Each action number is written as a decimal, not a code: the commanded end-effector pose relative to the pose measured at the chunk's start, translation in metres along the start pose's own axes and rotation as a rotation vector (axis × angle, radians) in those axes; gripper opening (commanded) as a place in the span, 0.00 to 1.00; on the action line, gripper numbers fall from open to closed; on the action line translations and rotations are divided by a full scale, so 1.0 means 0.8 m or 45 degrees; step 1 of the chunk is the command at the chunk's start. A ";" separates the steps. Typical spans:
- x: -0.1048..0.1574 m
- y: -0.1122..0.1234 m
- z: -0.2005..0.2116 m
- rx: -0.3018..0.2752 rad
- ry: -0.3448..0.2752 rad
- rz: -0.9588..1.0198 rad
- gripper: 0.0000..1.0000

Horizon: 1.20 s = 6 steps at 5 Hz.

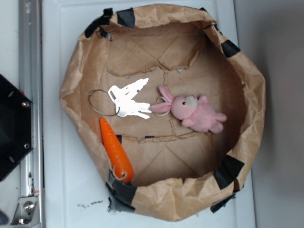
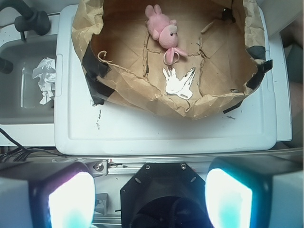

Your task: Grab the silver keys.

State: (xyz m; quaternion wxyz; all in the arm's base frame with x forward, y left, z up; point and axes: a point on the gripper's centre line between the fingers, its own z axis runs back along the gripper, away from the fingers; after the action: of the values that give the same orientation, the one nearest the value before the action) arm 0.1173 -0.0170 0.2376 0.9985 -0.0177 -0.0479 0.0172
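Wrist view, nearest first: the hand (image 2: 151,199) shows as two glowing whitish fingertips (image 2: 71,202) at the bottom corners, spread wide apart with nothing between them, and the black robot base mount (image 2: 164,190) visible in the gap. Hand sits well short of the bag, over the edge of the white surface (image 2: 142,128).

Next out: brown paper bag (image 2: 123,92), walls rolled down into a shallow open bowl, black tape patches (image 2: 97,76) on the rim.

Inside the bag: silver keys (image 2: 178,81) lie flat on the paper floor, just behind the near wall, fanned out, overexposed to near-white. In the exterior view the keys (image 1: 129,99) sit left of centre, with a thin wire ring (image 1: 102,102) extending toward the bag wall.

Just beyond the keys: pink bunny (image 2: 162,27) lying on its side, ears pointing at the keys, close but apparently not touching.

Orange carrot (image 1: 116,149) rests against the bag's inner wall, near the ring; hidden behind the wall in wrist view.

Off to the side: a sink (image 2: 12,114) holding crumpled white paper (image 2: 45,78).
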 end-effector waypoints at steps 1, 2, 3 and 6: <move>0.000 0.000 0.000 0.000 0.000 0.000 1.00; 0.058 -0.022 -0.047 0.067 -0.003 0.034 1.00; 0.107 -0.022 -0.073 0.180 -0.149 0.103 1.00; 0.148 0.022 -0.120 0.148 0.061 0.002 1.00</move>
State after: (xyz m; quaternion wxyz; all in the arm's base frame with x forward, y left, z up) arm 0.2362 -0.0035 0.1389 0.9992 0.0395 0.0027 0.0098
